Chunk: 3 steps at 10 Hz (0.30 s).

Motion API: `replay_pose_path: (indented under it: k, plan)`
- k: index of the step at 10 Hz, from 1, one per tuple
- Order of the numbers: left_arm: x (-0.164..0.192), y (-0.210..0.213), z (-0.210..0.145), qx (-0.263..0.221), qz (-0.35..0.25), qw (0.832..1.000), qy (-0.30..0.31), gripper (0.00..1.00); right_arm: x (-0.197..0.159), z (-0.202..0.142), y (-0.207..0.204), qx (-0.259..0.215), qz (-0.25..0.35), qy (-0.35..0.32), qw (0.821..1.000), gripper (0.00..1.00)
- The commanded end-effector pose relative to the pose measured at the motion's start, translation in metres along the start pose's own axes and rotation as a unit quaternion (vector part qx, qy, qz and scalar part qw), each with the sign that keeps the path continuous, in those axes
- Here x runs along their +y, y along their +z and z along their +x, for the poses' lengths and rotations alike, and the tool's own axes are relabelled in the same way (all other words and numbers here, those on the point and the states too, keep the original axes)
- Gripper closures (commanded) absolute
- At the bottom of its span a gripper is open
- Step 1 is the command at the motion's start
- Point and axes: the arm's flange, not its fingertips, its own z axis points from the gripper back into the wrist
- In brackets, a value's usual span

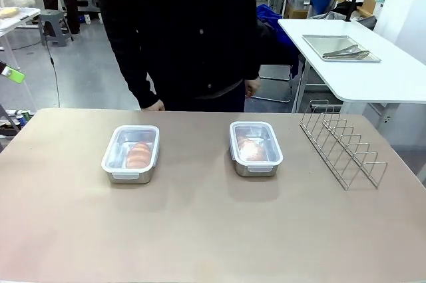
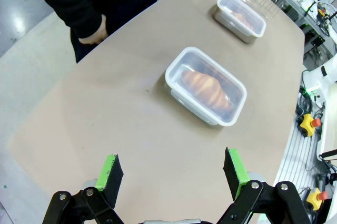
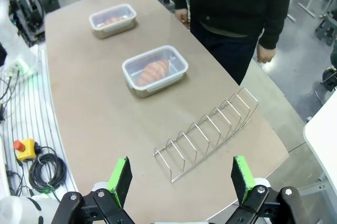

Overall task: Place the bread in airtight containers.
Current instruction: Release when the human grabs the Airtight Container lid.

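Two steel airtight containers stand on the tan table, each with a translucent lid on top and a golden-brown bread roll inside. The left container (image 1: pixel 131 153) (image 2: pixel 206 85) (image 3: pixel 112 19) holds one roll (image 1: pixel 138 154) (image 2: pixel 206 88). The right container (image 1: pixel 255 148) (image 2: pixel 240 17) (image 3: pixel 155 69) holds the other roll (image 1: pixel 251 150) (image 3: pixel 153 71). My left gripper (image 2: pixel 172 174) hangs open well above the table's left end, nothing between its green pads. My right gripper (image 3: pixel 181 178) is open too, high over the wire rack, holding nothing.
A wire rack (image 1: pixel 342 142) (image 3: pixel 207 131) lies at the table's right side. A person in dark clothes (image 1: pixel 180 30) stands at the far edge, hands (image 1: pixel 154 105) hanging by the table rim. A white side table with a metal tray (image 1: pixel 341 48) is behind on the right.
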Motion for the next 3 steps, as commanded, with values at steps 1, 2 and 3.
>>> replay_pose_path:
  k: [1, 2, 3]
  plan:
    - [-0.0035, -0.0004, 0.0007, 0.005, -0.001, 1.000, -0.005, 0.00, 0.0005, 0.0037, 0.0008, -0.008, 0.000, -0.003, 1.000, 0.00]
    - [-0.0035, -0.0004, 0.0007, 0.005, -0.001, 1.000, -0.005, 0.00, 0.0005, 0.0037, 0.0008, -0.008, 0.000, -0.003, 1.000, 0.00]
    - [-0.0035, -0.0004, 0.0007, 0.005, -0.001, 1.000, -0.005, 0.00, 0.0005, 0.0037, 0.0008, -0.008, 0.000, -0.003, 1.000, 0.00]
